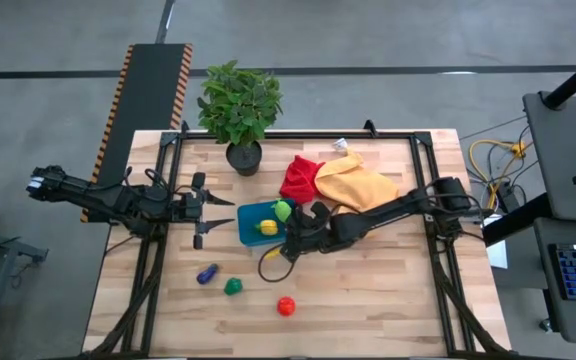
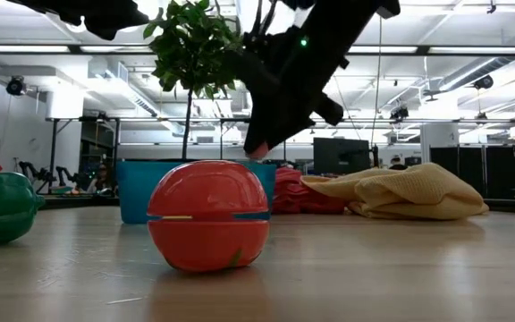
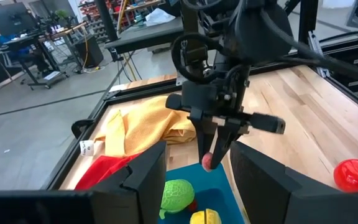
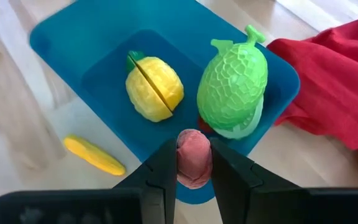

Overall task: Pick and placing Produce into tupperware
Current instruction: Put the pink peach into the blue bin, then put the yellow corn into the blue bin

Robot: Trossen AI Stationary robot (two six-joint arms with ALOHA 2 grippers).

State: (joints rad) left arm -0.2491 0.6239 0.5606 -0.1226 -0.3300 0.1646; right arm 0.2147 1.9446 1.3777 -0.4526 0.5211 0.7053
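**Right fingers pinch a pink piece above the tupperware's rim**

The tupperware sits near the middle of the bench, just in front of the potted plant and touching the red cloth, with the yellow cloth beyond that. Inside it lie a yellow lemon-like piece and a bumpy green piece, side by side.

The right gripper hangs over the tupperware's edge, its fingers closed on a small pink piece that shows between their tips. In the right wrist view the container's blue rim lies directly below the held piece, and a yellow banana-like piece lies on the wood just outside the container.

The left gripper waits just beside the tupperware's opposite end, fingers parted and holding nothing, pointed at the container.

Loose on the bench nearer the front edge: a purple piece, a green piece and a red ball, well apart from both grippers.
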